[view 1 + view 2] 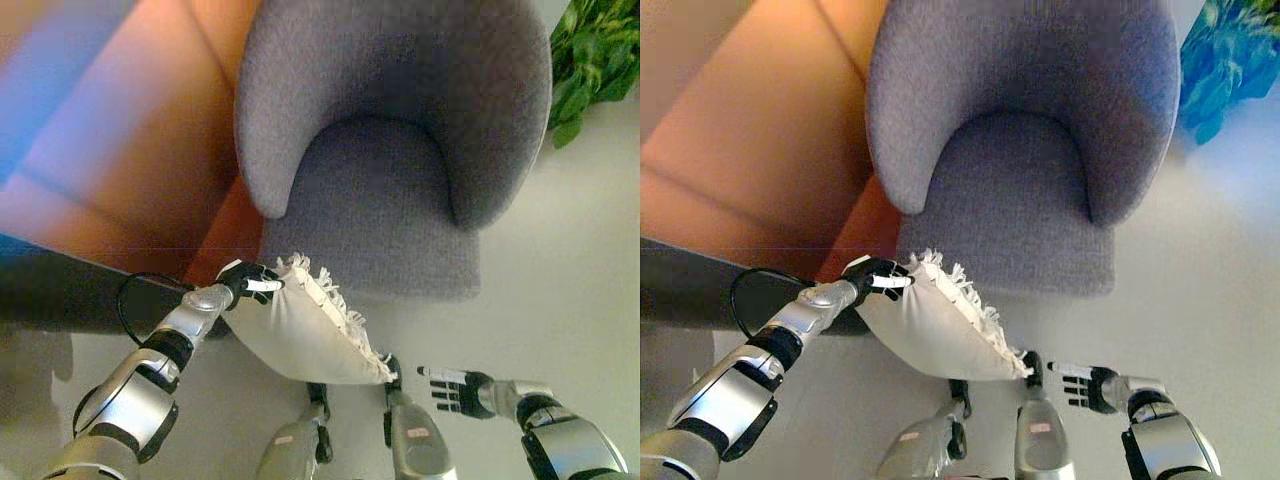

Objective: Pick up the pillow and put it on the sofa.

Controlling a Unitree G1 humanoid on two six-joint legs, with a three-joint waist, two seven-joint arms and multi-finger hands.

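Left eye view: white fringed pillow (300,335) hangs in the lower centre of the frame, off the floor, just below the front edge of the grey sofa (385,150), which fills the upper centre. Left hand (248,282) is at the pillow's upper left corner, fingers curled and pinching that corner. Right hand (455,388) sits lower right, just beside the pillow's lower right corner but apart from it, fingers straight and loosely spread, holding nothing. Green plant (590,60) in the upper right, orange-brown surface (120,150) in the upper left; both are off the path.

Step in hand, as I judge it: carry the lifted pillow up onto the seat. Only one corner is held, so the pillow droops and tilts down to the right. To do it well, bring the right hand in under or against the low corner first to level the load, then raise both hands together until the bottom edge clears the seat's front lip. Move forward over the seat pad, centre frame, before releasing. Main risk: the fringe or low corner catches the seat front and the pinch slips. Keep the left pinch firm until the pillow rests on the cushion.
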